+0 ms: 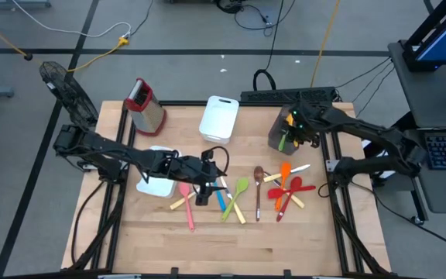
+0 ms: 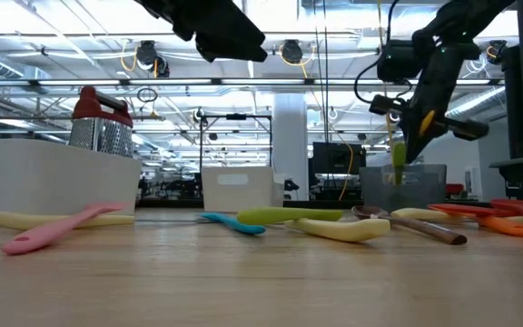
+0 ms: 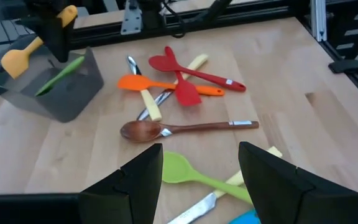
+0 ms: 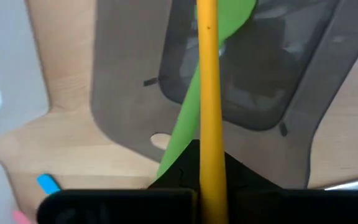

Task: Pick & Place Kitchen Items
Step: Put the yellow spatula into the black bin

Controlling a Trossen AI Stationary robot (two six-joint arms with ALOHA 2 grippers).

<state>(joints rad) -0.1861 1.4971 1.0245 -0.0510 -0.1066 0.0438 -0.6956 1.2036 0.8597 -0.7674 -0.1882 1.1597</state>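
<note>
- Wooden table [image 1: 308, 240] — concrete floor around it, an open workshop behind.
- Left arm reaches to mid-table; left gripper [image 1: 205, 184] hovers over the strewn utensils, jaws apart, nothing between them.
- Right gripper [image 1: 299, 124] is above the grey bin [image 1: 279, 139], jaws clamped on a yellow spatula [image 4: 207, 93].
- White tray [image 1: 220, 118] stands beside the box grater [image 1: 145, 105].
- Green utensil [image 3: 59, 76] leans in the bin.
- Loose on the table: wooden spoon [image 3: 166, 129], orange spatula [image 3: 143, 84], red spatulas [image 3: 182, 73], green spoon [image 3: 188, 175], pink spatula [image 2: 57, 229].
</note>
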